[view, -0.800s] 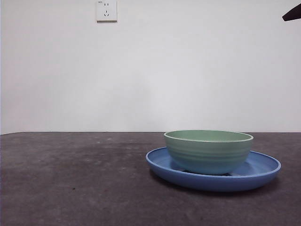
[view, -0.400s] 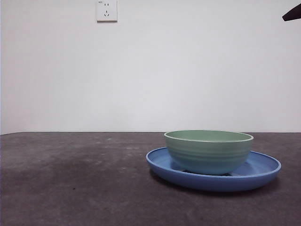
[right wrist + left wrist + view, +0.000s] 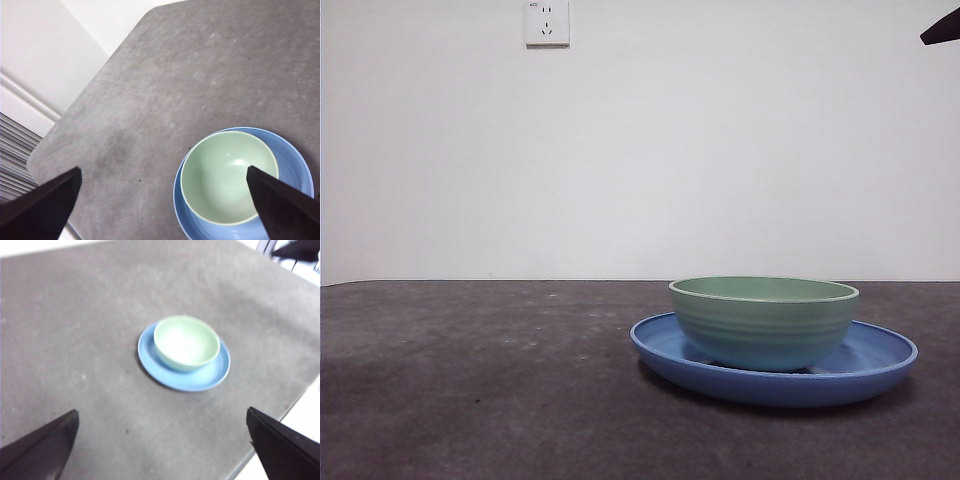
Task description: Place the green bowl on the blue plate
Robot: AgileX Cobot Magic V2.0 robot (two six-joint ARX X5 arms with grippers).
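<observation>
The green bowl (image 3: 763, 320) stands upright inside the blue plate (image 3: 880, 360) on the dark table, right of the middle in the front view. Both wrist views look down on the pair from high up: the green bowl (image 3: 186, 342) sits slightly off-centre on the blue plate (image 3: 200, 381), and the green bowl (image 3: 228, 175) rests on the blue plate (image 3: 295, 162). My left gripper (image 3: 162, 450) is open, well above the table and empty. My right gripper (image 3: 162, 207) is open too, high over the bowl, holding nothing. A black tip (image 3: 941, 28) of one arm shows at the top right corner.
A white wall socket (image 3: 547, 22) is on the wall behind the table. The table's rounded corner (image 3: 40, 155) and edge show in the right wrist view. The other arm (image 3: 296, 250) shows as a dark shape beyond the table's far corner.
</observation>
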